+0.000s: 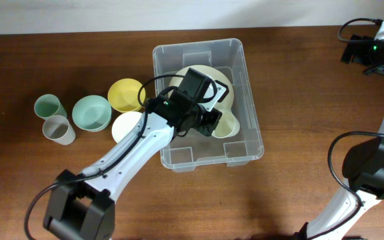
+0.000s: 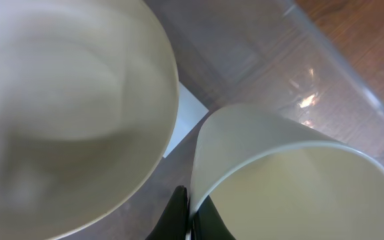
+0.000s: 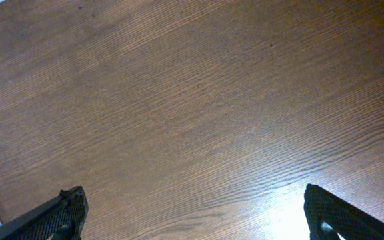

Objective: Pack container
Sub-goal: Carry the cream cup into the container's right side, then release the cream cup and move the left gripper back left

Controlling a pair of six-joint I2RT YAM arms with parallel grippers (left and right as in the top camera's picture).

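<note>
container (image 1: pixel 199 45): clear glossy plastic | table (image 3: pixel 192 100): matt grained wood | cup (image 2: pixel 292 180): smooth

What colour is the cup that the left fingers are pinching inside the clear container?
Pale cream: the cup shows best in the left wrist view.

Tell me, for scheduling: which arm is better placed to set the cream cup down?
Left: left pincer grips the cream cup inside the clear bin; right pincer hangs open over the table.

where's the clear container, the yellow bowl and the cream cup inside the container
container (image 1: pixel 244 140): overhead view, bare floor near its right wall
yellow bowl (image 1: pixel 125 95): overhead view, middle of its inside
cream cup (image 2: pixel 299 183): left wrist view, inner wall below the rim
</note>
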